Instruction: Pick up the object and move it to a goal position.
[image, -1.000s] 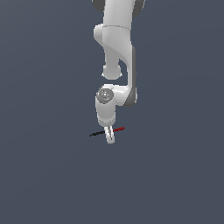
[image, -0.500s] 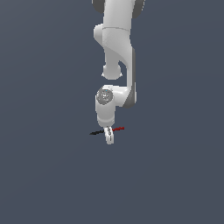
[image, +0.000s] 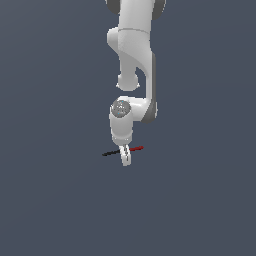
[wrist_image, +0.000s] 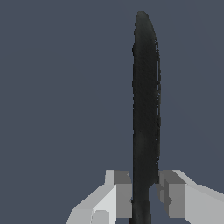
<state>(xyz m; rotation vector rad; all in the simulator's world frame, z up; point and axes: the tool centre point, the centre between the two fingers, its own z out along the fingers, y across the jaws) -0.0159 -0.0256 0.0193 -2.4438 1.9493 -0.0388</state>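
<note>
Gripper (image: 126, 156) clamped on knife (image: 123, 150) at mid-length; black blade points toward 9 o'clock, red handle toward 3 o'clock in exterior view.

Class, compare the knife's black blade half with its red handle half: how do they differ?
The black blade half is dark and extends to the exterior view's left of the pincer; the red handle half is bright and extends right. The blade half looks longer. Both are thin and in line.

You're looking at a bare simulated scene, not a real room: flat, featureless grey-blue ground (image: 55, 200) everywhere and smoothly rendered white arm (image: 134, 45) surfaces.
</note>
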